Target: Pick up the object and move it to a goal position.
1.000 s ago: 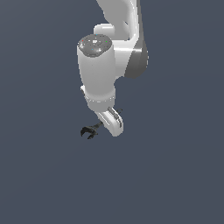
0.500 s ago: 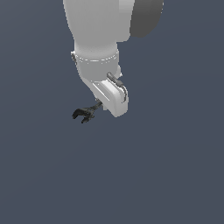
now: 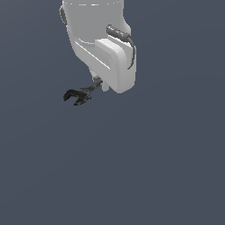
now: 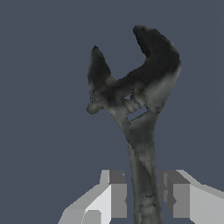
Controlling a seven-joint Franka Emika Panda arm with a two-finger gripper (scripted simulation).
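Note:
The object is a small black-grey wrench [image 3: 79, 94] with a forked open-jaw head. In the exterior view it juts out toward the exterior view's left from under the white arm's hand, its shaft end hidden behind the hand. In the wrist view the wrench [image 4: 135, 113] fills the picture, head away from the camera, shaft running down between the two grey fingers [image 4: 117, 194]. My gripper [image 4: 142, 197] is shut on the wrench's shaft, and the tool hangs in the air with nothing under it.
The white arm body [image 3: 101, 39] fills the upper middle of the exterior view, with a dark cable [image 3: 121, 35] on its side. All around is a plain dark blue-grey backdrop; no table, goal marker or other object shows.
The arm has risen and come nearer the exterior camera, carrying the wrench up with it. The wrench stays held in the same pose relative to the hand.

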